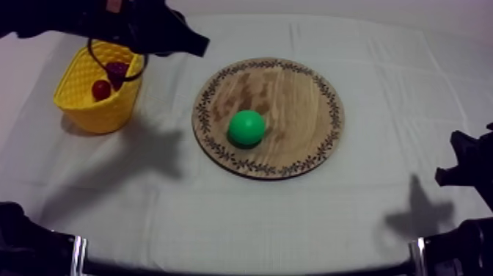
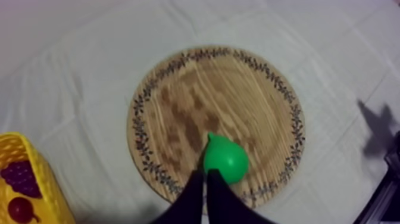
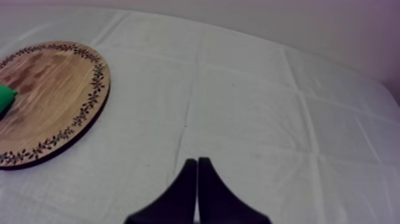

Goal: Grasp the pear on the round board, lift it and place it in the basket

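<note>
Looking down in the top view, we have the pear (image 1: 246,128) on the wooden board (image 1: 293,103), our left gripper (image 1: 196,45) up beside the yellow basket (image 1: 103,111); left wrist view, our fingers (image 2: 191,199) lie pressed together, aimed at the pear; right wrist view, right gripper (image 3: 197,162) likewise closed on nothing; the pear looks smooth, hard, light, probably slippery; we'd grip its wide belly.

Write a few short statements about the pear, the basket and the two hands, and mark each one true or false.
The pear lies on the wooden board. True.
The yellow basket is empty. False: it holds grapes and a small red fruit.
The left hand is shut on the pear. False: it is shut on nothing.
The right hand is shut on nothing. True.
</note>
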Available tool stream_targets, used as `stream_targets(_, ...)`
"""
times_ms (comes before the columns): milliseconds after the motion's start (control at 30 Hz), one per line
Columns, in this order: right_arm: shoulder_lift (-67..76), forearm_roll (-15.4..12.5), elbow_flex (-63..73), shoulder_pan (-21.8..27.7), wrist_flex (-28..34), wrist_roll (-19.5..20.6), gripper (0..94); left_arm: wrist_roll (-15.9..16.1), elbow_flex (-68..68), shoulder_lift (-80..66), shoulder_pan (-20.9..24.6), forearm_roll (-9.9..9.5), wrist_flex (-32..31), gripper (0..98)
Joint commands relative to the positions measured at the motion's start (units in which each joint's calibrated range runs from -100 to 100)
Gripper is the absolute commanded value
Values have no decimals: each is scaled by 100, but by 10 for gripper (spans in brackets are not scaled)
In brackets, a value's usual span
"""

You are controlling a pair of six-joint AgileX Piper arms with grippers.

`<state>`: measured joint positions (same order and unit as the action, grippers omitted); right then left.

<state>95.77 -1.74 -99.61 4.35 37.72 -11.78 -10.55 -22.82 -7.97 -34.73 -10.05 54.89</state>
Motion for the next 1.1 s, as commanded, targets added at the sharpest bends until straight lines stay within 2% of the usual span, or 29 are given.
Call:
stream_targets(0,-1,1,-5,1,2,-1,5,-35,107,373,-38,17,174,0)
stream_targets(333,-1,1,-5,1,2,-1,5,-257,838,1541,-283,128,875,0)
stream_targets(533,-1,1,-5,1,2,-1,5,-218,1129,1854,-305,196,983,0)
stream_targets(600,-1,1,-5,1,2,-1,5,-254,1180,1920,-303,203,991,31)
stream_targets(633,-1,1,-5,1,2,-1,5,-293,1196,1947,-298,200,993,83)
stream_targets(933,-1,1,-5,1,2,-1,5,-261,1196,2031,-251,280,1157,787)
stream_targets(1000,-1,1,-5,1,2,-1,5,-257,1224,2048,-251,295,1272,874)
stream_targets(1067,-1,1,-5,1,2,-1,5,-259,1252,2068,-251,318,1371,917)
